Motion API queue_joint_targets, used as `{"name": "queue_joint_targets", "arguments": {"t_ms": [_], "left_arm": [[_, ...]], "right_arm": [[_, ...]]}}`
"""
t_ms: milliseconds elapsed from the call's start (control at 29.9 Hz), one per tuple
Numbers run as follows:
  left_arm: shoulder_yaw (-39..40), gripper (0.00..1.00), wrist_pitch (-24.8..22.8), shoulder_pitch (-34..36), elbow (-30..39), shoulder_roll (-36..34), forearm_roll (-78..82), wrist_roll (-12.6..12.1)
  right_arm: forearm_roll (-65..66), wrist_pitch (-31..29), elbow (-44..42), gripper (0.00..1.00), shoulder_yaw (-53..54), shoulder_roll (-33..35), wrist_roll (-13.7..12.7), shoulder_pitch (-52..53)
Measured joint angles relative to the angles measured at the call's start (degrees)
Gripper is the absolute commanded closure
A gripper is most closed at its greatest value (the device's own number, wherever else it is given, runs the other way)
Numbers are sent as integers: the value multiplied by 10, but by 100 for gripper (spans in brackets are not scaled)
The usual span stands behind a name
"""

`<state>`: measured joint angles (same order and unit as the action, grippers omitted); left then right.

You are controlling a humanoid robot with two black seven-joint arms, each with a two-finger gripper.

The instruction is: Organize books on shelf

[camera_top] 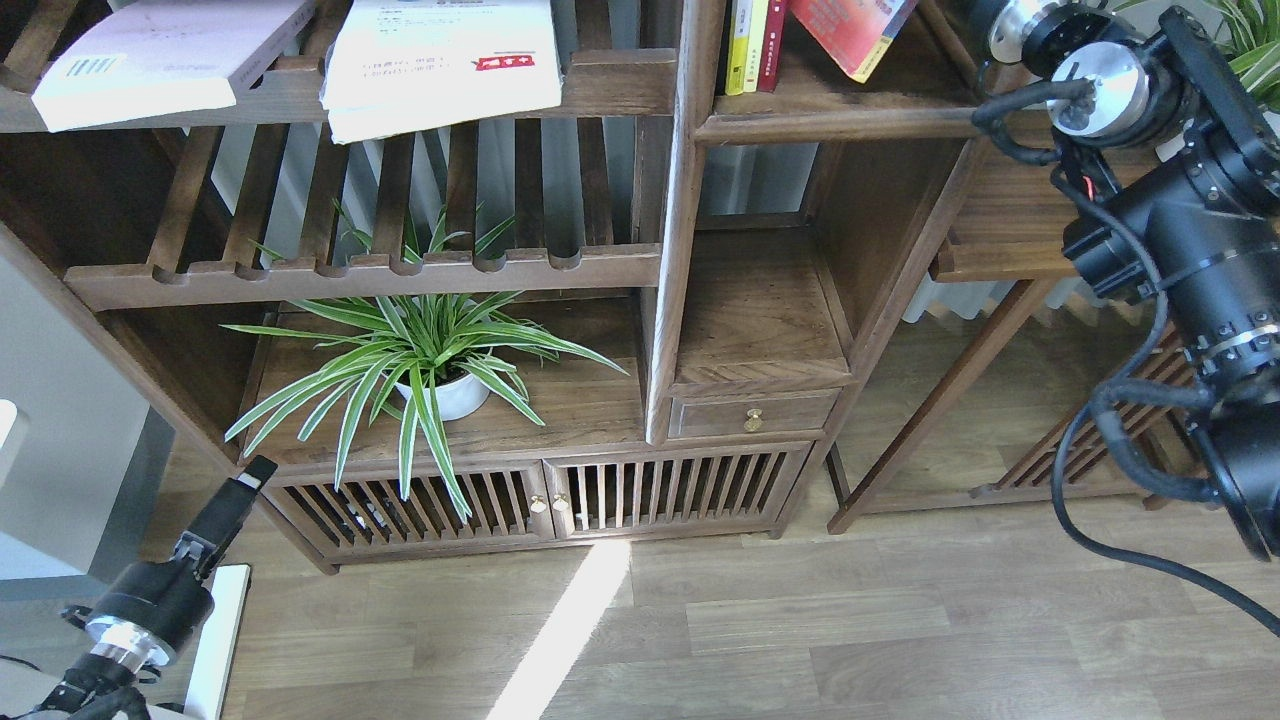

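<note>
Left hand (232, 500), slim, matte black, fingers seemingly pressed together beside slatted cabinet (480, 500).

Soft, even daylight keeps everything sharp, while a bright sunlit stripe crosses the wooden floor (800, 620) toward six o'clock.

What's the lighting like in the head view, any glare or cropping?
Head view: even daylight, sharp focus; a bright sun stripe crosses the floor below the cabinet doors; the white book and the lavender book are bright but legible, both cut by the top edge; left claw dark.
</note>
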<state>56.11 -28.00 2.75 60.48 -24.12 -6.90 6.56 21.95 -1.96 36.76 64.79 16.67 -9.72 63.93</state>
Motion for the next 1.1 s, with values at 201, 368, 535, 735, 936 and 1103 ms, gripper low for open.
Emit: {"name": "queue_joint_targets", "arguments": {"t_ms": [201, 368, 535, 735, 936, 1103], "left_arm": [[3, 2, 0, 1, 0, 2, 0, 0], [4, 2, 0, 1, 0, 2, 0, 3], [4, 2, 0, -1, 0, 1, 0, 3], [4, 2, 0, -2, 2, 0, 0, 2], [4, 2, 0, -1, 3, 1, 0, 0], [4, 2, 0, -3, 3, 1, 0, 1]], "right_arm": [[5, 2, -11, 89, 0, -14, 1, 0], [5, 2, -29, 89, 0, -27, 1, 13], [6, 2, -43, 90, 0, -30, 5, 32], [6, 3, -57, 90, -1, -37, 22, 42], [7, 3, -74, 89, -4, -49, 30, 40], [7, 0, -94, 89, -13, -51, 33, 46]]}}
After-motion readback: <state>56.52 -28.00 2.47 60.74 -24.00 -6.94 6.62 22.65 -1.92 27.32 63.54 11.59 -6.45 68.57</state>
